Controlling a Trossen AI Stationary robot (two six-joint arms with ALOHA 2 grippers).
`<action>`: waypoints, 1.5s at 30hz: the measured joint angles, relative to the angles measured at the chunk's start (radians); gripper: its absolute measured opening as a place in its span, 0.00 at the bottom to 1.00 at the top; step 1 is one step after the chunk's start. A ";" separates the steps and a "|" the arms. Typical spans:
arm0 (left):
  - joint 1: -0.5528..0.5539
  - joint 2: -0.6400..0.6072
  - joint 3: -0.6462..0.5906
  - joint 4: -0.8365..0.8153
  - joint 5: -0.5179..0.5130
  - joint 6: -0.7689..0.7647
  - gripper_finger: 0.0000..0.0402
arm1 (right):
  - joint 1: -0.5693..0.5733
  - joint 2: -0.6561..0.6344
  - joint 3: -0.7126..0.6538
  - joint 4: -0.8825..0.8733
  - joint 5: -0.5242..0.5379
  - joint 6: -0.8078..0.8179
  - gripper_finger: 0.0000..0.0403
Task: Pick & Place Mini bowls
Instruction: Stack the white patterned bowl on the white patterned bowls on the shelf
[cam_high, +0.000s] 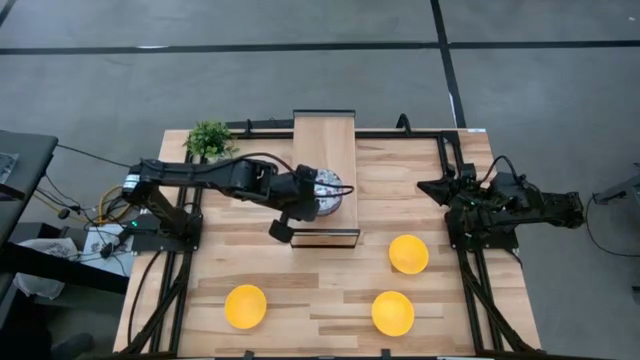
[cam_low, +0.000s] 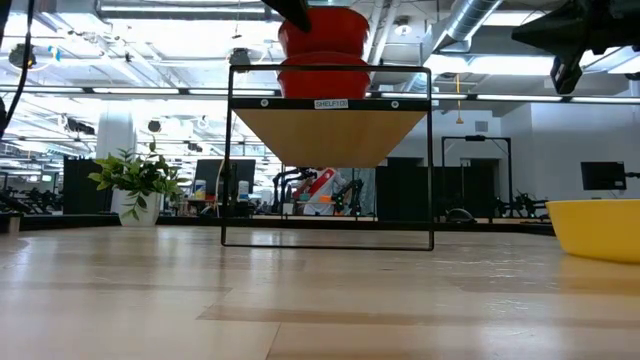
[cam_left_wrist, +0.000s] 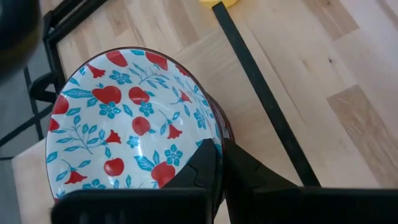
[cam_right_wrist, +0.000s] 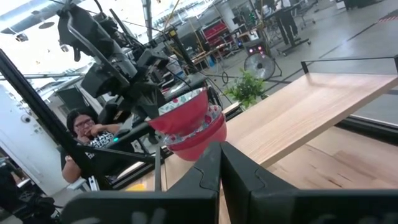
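**Mini bowls: rim pinch on the shelf stack**

Floral bowl (cam_left_wrist: 124, 130) tops a stack on the wooden shelf (cam_high: 325, 140). Your left gripper (cam_high: 305, 195) has its jaws closed on the rim. Three yellow bowls (cam_high: 245, 306) wait nearer on the table. These look rigid, glossy, probably slippery and chippable, so grip rims. Right gripper (cam_right_wrist: 219, 163) rests shut and empty at far right.

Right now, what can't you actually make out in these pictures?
- How many floral bowls are stacked on the shelf: the left claw and arm cover them in the high view, and the low view's top edge cuts the stack.
- Two of the yellow bowls: outside the low view.
- Right claw fingertips: too small in the high view.
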 joint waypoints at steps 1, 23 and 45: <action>0.000 0.003 0.000 0.000 0.001 -0.008 0.02 | 0.000 0.000 0.000 0.000 0.000 0.001 0.00; 0.002 0.035 -0.023 0.004 -0.024 -0.047 0.02 | 0.000 0.000 0.000 -0.004 0.000 0.000 0.00; 0.000 0.033 -0.047 0.038 -0.032 -0.065 0.09 | 0.000 0.000 0.001 -0.022 0.000 0.000 0.00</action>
